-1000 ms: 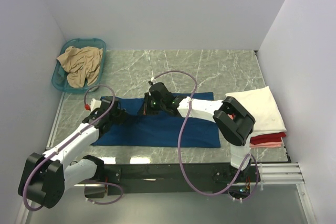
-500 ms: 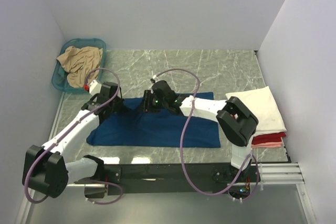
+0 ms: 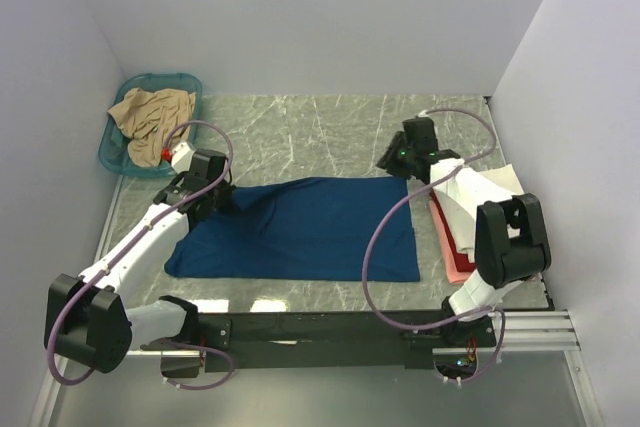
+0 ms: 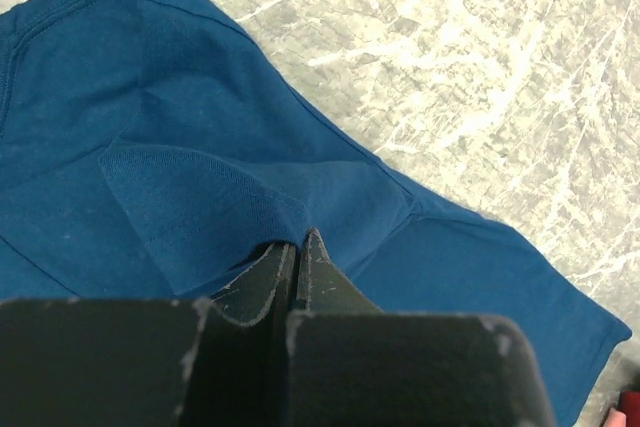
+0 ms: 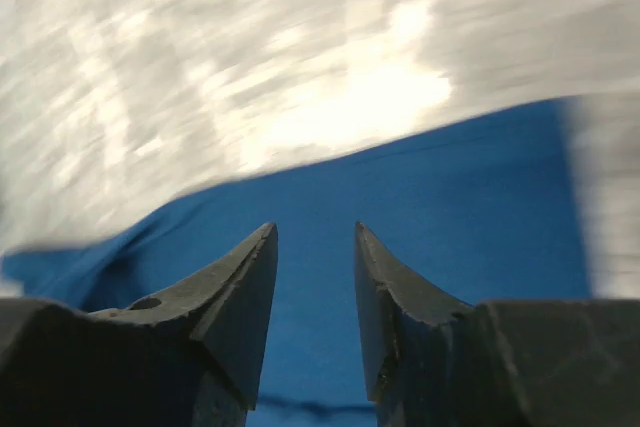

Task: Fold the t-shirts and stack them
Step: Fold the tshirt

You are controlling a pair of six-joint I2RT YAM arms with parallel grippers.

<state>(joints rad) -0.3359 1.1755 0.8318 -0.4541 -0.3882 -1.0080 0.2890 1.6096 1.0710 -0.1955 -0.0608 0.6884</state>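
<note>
1. Pinching the dark blue t-shirt (image 3: pixel 310 232) near its far left corner, we are holding the left gripper (image 4: pixel 297 247) clamped on a raised fold of cloth.
2. We are advising a low, level carry of that fold across the shirt, so the layer lands flat and square.
3. We are showing the right gripper (image 5: pixel 315 247) with jaws apart and empty above the far right corner. We are judging that it should take that corner first.
4. The shirt is lying spread on the marble table (image 3: pixel 300 127) between the arms, plain blue side up, no print showing.
5. The folded stack (image 3: pixel 448 232) is lying at the right, partly under the right arm. A tan t-shirt (image 3: pixel 150 117) is sitting crumpled in the teal basket (image 3: pixel 192 82).
</note>
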